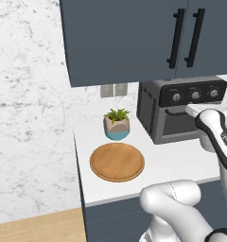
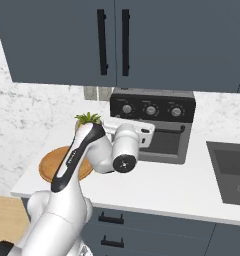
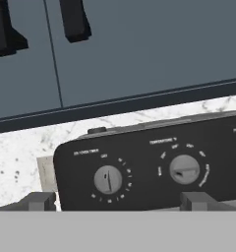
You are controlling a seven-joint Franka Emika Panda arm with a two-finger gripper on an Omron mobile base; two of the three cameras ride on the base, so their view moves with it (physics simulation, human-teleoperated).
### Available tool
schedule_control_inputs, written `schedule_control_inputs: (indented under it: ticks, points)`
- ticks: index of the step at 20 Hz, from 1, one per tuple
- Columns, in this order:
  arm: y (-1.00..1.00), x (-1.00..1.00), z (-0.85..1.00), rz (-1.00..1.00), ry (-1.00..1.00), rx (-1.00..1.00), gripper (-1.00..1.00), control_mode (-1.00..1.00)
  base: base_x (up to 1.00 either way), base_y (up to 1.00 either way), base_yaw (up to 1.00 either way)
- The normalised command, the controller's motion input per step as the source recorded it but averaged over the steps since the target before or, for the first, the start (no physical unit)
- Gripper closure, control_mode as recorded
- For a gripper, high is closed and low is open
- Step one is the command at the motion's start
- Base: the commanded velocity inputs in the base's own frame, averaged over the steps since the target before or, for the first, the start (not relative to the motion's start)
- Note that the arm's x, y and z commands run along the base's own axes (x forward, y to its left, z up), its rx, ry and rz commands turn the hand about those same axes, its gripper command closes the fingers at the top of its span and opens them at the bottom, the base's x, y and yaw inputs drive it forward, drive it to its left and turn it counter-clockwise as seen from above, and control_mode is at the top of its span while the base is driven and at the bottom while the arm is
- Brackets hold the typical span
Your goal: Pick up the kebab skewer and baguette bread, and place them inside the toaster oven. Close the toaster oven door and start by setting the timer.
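Toaster oven (image 3: pixel 154 162) knob panel close ahead; claw (image 3: pixel 117 201) fingertips spread wide.

The white counter (image 1: pixel 172 163) in front of me carries the toaster oven (image 1: pixel 181 111) at the back, against the wall. To its left stands a small potted plant (image 1: pixel 117 124), and nearer me lies a round wooden plate (image 1: pixel 117 161), bare on top. A sink (image 2: pixel 232 172) is set into the counter further right.

Toaster oven (image 1: pixel 181 111) matt dark metal; plate (image 1: pixel 117 161) smooth wood; counter (image 1: pixel 181 163) plain white.
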Motion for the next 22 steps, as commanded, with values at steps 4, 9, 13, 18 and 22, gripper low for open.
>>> schedule_control_inputs:
  ticks: [4,9,13,18,22]
  points:
    - [0.17,0.0,0.0,0.0,0.0,0.03,-1.0,-1.0,0.0,0.0,0.0]
    - [0.06,0.03,0.0,0.0,0.0,0.01,-1.0,-1.0,0.0,0.0,0.0]
    - [0.04,0.14,0.0,0.0,0.0,0.0,-1.0,-1.0,0.0,0.0,0.0]
    - [0.11,0.12,0.0,0.0,0.0,0.0,-1.0,-1.0,0.0,0.0,0.0]
    - [0.07,0.11,0.0,0.0,0.0,0.0,-1.0,-1.0,0.0,0.0,0.0]
